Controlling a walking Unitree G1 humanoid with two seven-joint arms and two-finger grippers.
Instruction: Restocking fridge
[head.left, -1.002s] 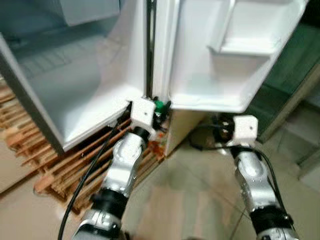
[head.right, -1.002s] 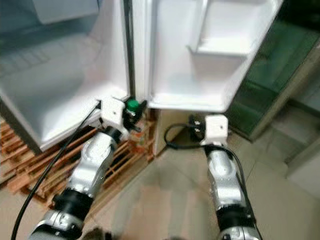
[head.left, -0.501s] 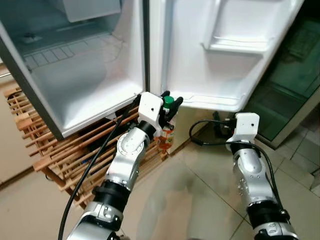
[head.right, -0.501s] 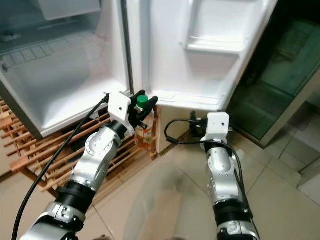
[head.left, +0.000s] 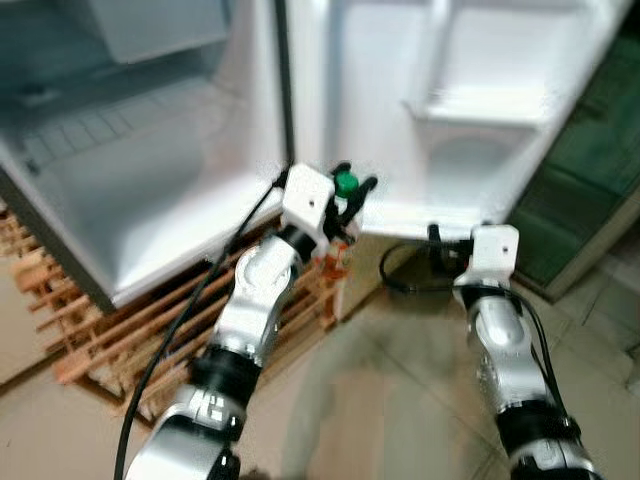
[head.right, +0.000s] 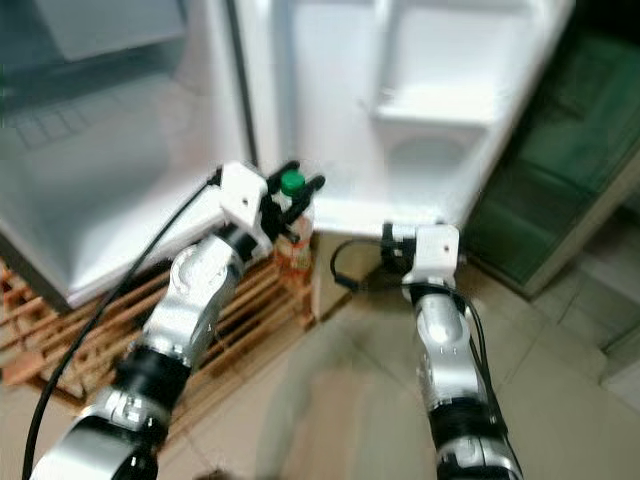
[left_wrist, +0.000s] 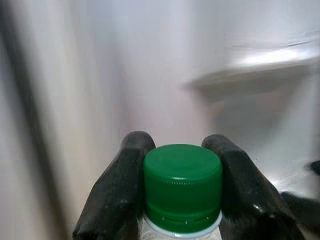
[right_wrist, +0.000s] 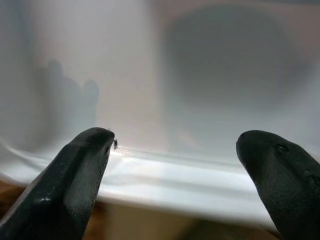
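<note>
An open white fridge (head.left: 150, 170) stands on a wooden pallet (head.left: 90, 330) over a tiled floor, its door (head.left: 470, 110) swung wide with a shelf moulded into it. The left pincer (left_wrist: 182, 190) pinches the neck of a green-capped bottle (head.left: 342, 215), held upright just in front of the door's lower edge. The right pincer (right_wrist: 175, 165), fingers spread wide, hovers below that same edge, apart from the bottle.
</note>
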